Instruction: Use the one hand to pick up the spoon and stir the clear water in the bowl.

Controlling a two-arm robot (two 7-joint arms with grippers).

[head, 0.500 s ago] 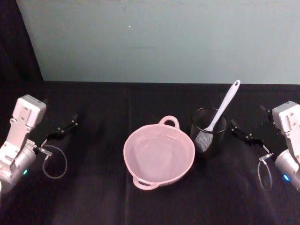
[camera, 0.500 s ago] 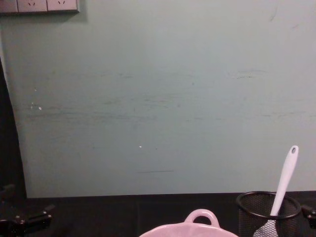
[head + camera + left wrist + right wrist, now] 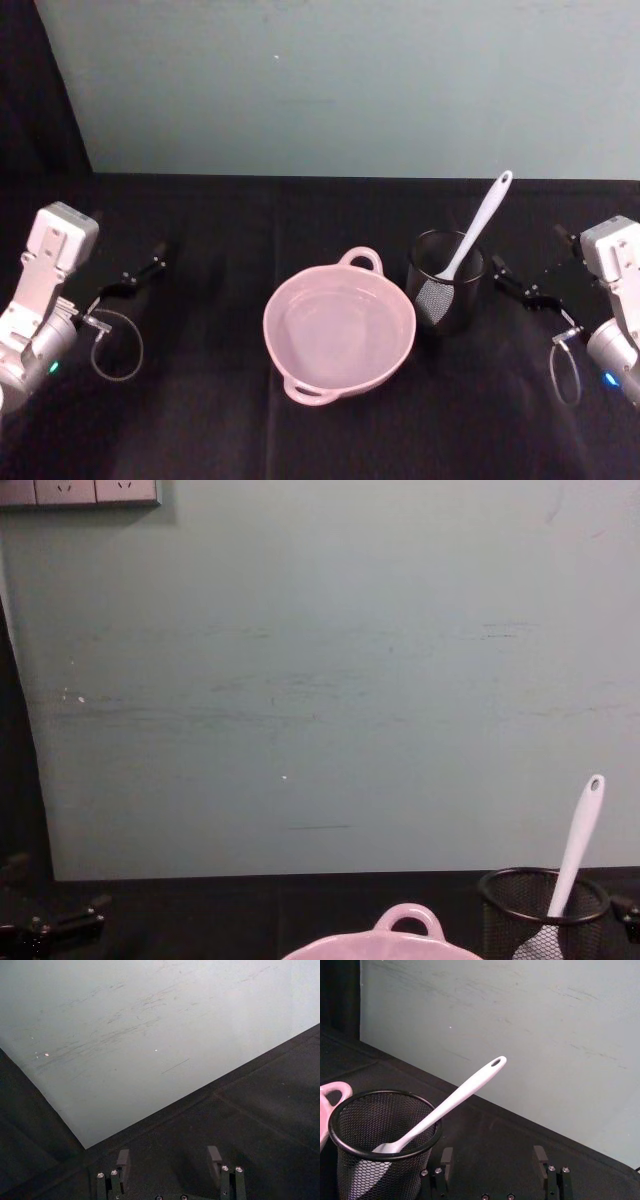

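The spoon [image 3: 478, 228] stands in the mesh cup [image 3: 446, 298], right of centre, beside the bowl [image 3: 270, 318]. It looks light, stiff and slippery, so its thin handle is best to hold. The right gripper [image 3: 492, 1155] and left gripper [image 3: 168, 1156] jaws are apart.

A lab test bench: black-draped table [image 3: 200, 420], plain teal backboard [image 3: 350, 80].

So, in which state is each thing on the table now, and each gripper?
white spoon: leaning in the black mesh cup, head down, not held.
black mesh cup: upright, spoon inside.
pink bowl: upright, holds clear water.
left gripper: open, empty.
right gripper: open, empty, beside the black mesh cup.
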